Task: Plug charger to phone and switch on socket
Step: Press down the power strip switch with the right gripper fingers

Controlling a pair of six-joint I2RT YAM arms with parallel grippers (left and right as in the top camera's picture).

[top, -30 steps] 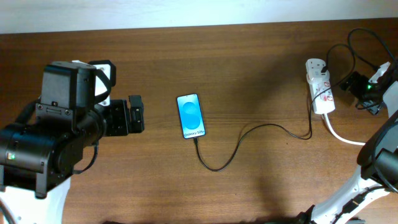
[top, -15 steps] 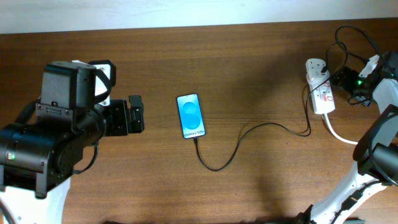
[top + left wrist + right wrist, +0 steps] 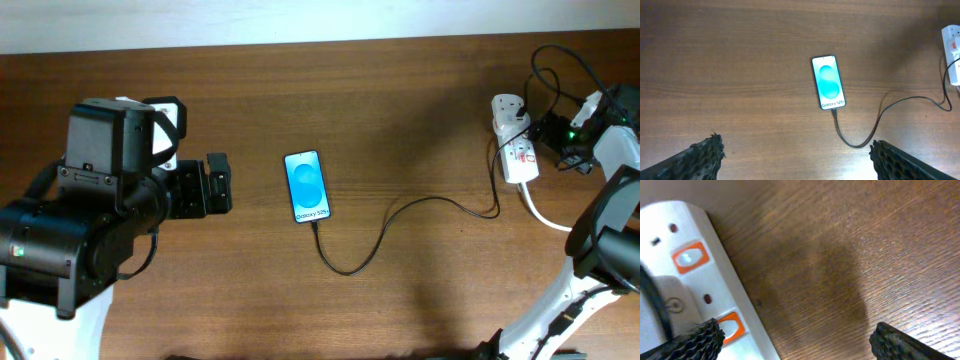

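The phone [image 3: 308, 186] lies face up mid-table with a bright blue screen; it also shows in the left wrist view [image 3: 828, 82]. The thin black charger cable [image 3: 400, 215] runs from the phone's bottom edge in a loop to the white socket strip [image 3: 513, 138] at the far right, and shows in the left wrist view [image 3: 875, 122]. My left gripper [image 3: 796, 157] is open and empty, well left of the phone. My right gripper [image 3: 800, 337] is open, close above the socket strip [image 3: 700, 275]; one finger is over an orange-framed switch [image 3: 732, 325].
The socket's thick white cord [image 3: 550, 220] curves off to the right edge. Black arm cables [image 3: 560, 60] loop above the strip. The wood table [image 3: 420, 100] stretches between the arms. The right arm's base [image 3: 465, 356] stands at the lower right.
My right gripper has moved left and slightly down, from beside the strip to right against it. The left arm, phone and cable have not moved.
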